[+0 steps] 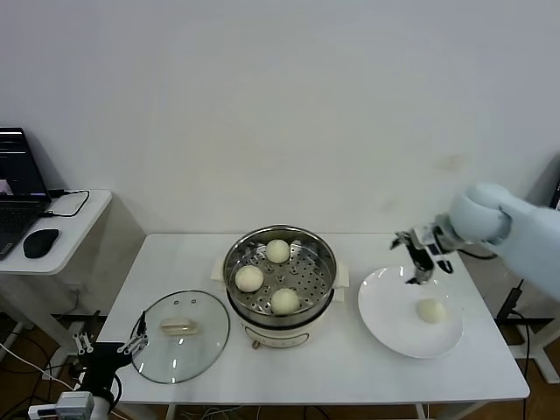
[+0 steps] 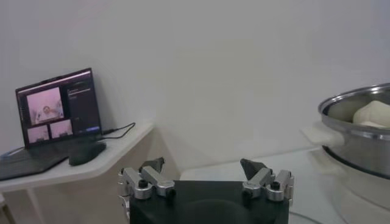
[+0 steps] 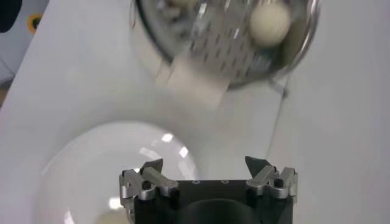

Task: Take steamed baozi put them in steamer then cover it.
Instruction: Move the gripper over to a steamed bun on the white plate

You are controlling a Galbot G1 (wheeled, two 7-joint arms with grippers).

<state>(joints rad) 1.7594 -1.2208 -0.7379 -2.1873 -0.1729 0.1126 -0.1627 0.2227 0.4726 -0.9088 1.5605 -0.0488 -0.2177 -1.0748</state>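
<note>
You see left gripper low in view, jaws spread wide, nothing between them. Steamer sits off to one side, pale baozi showing above rim. Laptop and mouse on side table.

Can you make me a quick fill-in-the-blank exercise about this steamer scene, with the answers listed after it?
1. The number of baozi already lying in the steamer is ____.
2. The last baozi lies on a white ____.
3. The glass cover lies flat on the table, to the steamer's ____ side as the robot sees it.
4. The right gripper hangs above the plate's rim with its jaws ____, while the left gripper waits high near the cover.

Missing words: three; plate; left; open
</note>
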